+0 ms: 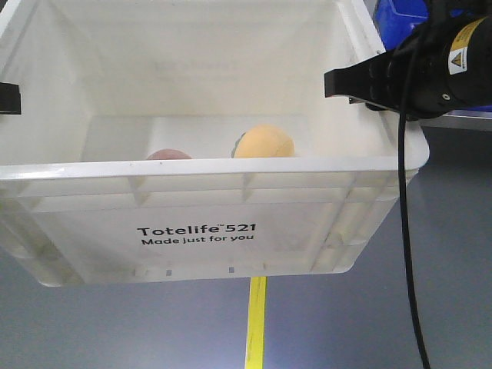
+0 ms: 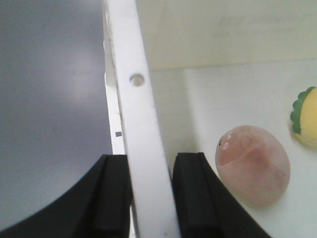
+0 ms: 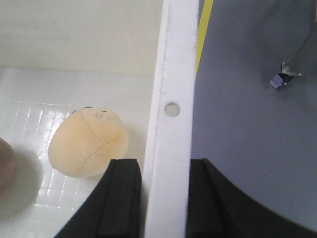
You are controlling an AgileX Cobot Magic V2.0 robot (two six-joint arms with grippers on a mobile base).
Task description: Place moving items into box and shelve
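The white ribbed box (image 1: 231, 167), printed "Totelife 521", hangs tilted above the grey floor, held by both side rims. My left gripper (image 2: 151, 163) is shut on its left rim (image 2: 141, 124), one black finger on each side; in the front view only its tip (image 1: 8, 98) shows. My right gripper (image 3: 164, 166) is shut on the right rim (image 3: 171, 124), also visible at the front (image 1: 354, 83). Both moving items lie on the box's floor: the pale yellow-orange one (image 1: 264, 143) (image 3: 89, 144) nearer the right wall, the reddish-pink one (image 1: 169, 154) (image 2: 252, 163) left of it.
A blue bin (image 1: 400, 19) stands behind the right arm. A yellow line (image 1: 257, 323) runs along the grey floor under the box. The right arm's black cable (image 1: 407, 254) hangs beside the box. A metal rack's foot stands on the floor.
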